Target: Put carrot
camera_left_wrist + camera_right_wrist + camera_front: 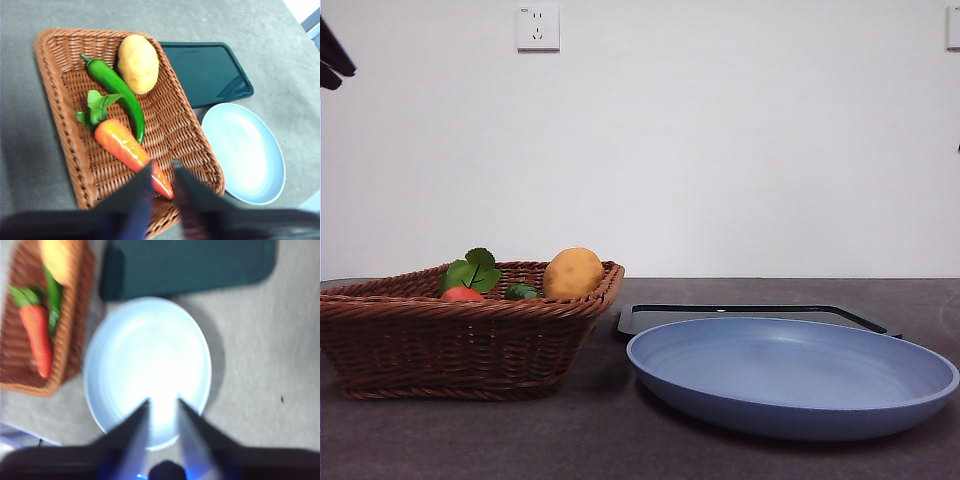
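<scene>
The carrot (125, 145), glossy orange with green leaves, lies in the wicker basket (55, 90) beside a green pepper (120, 95) and a potato (138, 62). In the front view only its orange top (462, 294) and leaves show above the basket rim (440, 345). My left gripper (162, 172) hovers high above the basket, over the carrot's thin end, open and holding nothing. My right gripper (163, 405) hangs open and empty above the blue plate (150, 360); the carrot (36, 337) lies off to its side.
The blue plate (790, 375) sits right of the basket, with a dark flat tray (750, 315) behind it. The potato (572, 272) and pepper (521, 291) stand above the basket rim. An arm's black tip (332, 55) shows at the top left corner.
</scene>
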